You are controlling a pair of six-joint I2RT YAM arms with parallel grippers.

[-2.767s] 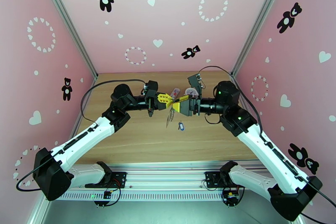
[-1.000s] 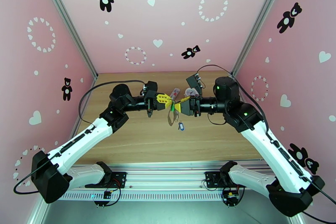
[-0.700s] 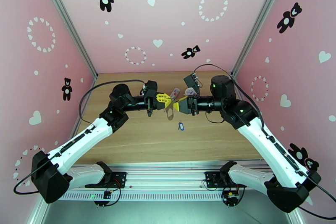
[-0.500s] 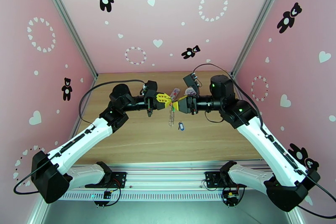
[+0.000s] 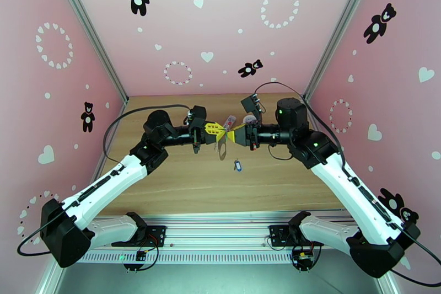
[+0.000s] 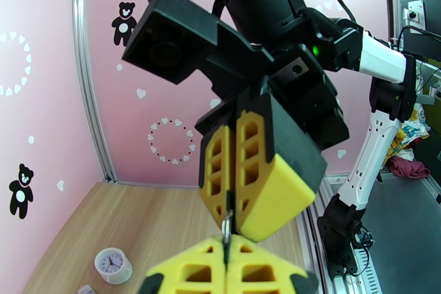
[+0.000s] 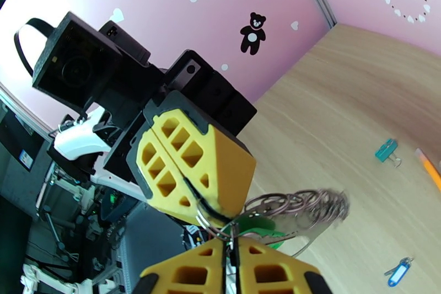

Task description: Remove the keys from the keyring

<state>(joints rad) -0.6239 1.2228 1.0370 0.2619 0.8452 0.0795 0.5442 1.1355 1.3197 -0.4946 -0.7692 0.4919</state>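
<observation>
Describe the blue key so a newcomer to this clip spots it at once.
Above the wooden table, find where the left claw and right claw meet tip to tip. The blue key lies flat on the wood just nearer the arm bases than that spot. Unlike the green key at the keyring between the claws, it lies alone.

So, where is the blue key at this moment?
The blue key lies loose on the wooden table, near its middle in the top view, just below and to the right of the hanging keyring.
</observation>
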